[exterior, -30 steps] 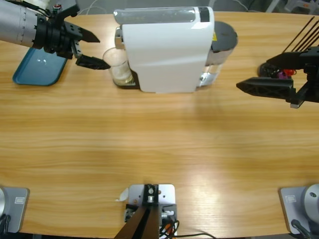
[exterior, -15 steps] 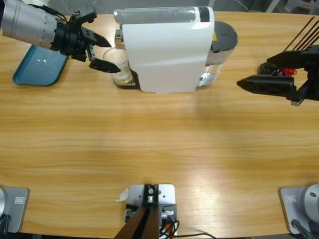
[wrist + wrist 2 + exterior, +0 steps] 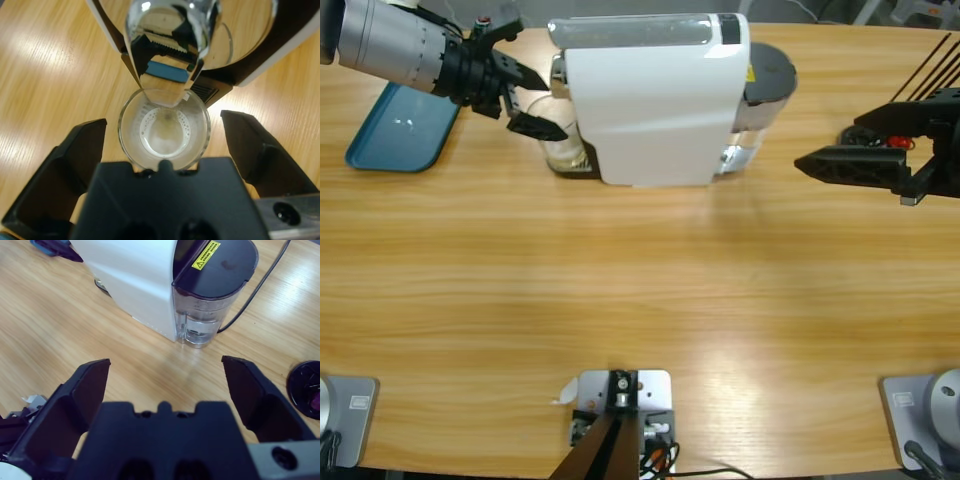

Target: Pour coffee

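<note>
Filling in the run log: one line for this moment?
left claw: open around glass tumbler | coffee: thin layer | tumbler: under coffee machine spout | right claw: open, idle

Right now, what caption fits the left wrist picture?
Open left gripper around a glass of coffee under the machine's spout.

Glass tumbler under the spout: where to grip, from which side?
Grip the glass tumbler across its round side wall. Come from the open side facing away from the coffee machine, as the open left gripper already straddles it; the spout blocks the top.
</note>
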Tool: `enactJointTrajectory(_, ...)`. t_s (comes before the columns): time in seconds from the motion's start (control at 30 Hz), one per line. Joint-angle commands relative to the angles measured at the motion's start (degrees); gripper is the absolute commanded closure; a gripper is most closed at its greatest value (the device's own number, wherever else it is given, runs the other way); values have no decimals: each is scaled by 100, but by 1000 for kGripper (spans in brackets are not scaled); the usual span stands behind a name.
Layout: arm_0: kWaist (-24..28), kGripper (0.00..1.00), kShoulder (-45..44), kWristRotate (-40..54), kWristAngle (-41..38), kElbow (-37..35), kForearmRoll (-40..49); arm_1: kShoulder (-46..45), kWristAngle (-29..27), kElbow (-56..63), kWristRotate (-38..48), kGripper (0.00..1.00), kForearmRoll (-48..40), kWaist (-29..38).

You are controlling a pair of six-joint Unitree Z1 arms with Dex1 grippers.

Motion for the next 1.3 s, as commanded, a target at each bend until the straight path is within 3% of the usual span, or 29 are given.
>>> enactJointTrajectory(0.03, -42, 0, 448, 51, -106, 28, -49, 147, 122, 200, 75, 0, -91, -66)
enactJointTrajectory(0.3, -45, 22, 657, 51, -137, -20, -93, 181, 152, 198, 75, 0, -91, -112)
enactJointTrajectory(0.43, -73, 133, 678, 51, -137, -62, -93, 202, 182, 223, 75, 0, -95, -163)
enactJointTrajectory(0.57, -82, 171, 673, 46, -137, -62, -93, 253, 213, 179, 75, 0, -127, -163)
enactJointTrajectory(0.6, -87, 220, 682, 42, -137, -62, -93, 246, 213, 179, 75, 0, -125, -163)
enactJointTrajectory(0.67, -110, 451, 708, 37, -137, -64, -93, 214, 212, 196, 75, 0, -118, -163)
enactJointTrajectory(0.7, -115, 486, 717, -67, -137, -62, -93, 200, 205, 212, 75, 0, -118, -163)
enactJointTrajectory(0.73, -136, 763, 710, -195, -199, 33, -93, 242, 213, 205, 75, 0, -153, -163)
enactJointTrajectory(0.77, -147, 901, 710, -195, -199, 36, -93, 242, 213, 205, 75, 0, -169, -163)
enactJointTrajectory(0.8, -154, 971, 712, -195, -199, 36, -93, 242, 213, 205, 75, 0, -171, -163)
enactJointTrajectory(1.3, -63, 1000, 455, -494, -32, 205, -84, 200, 205, 205, 182, 0, -250, -163)
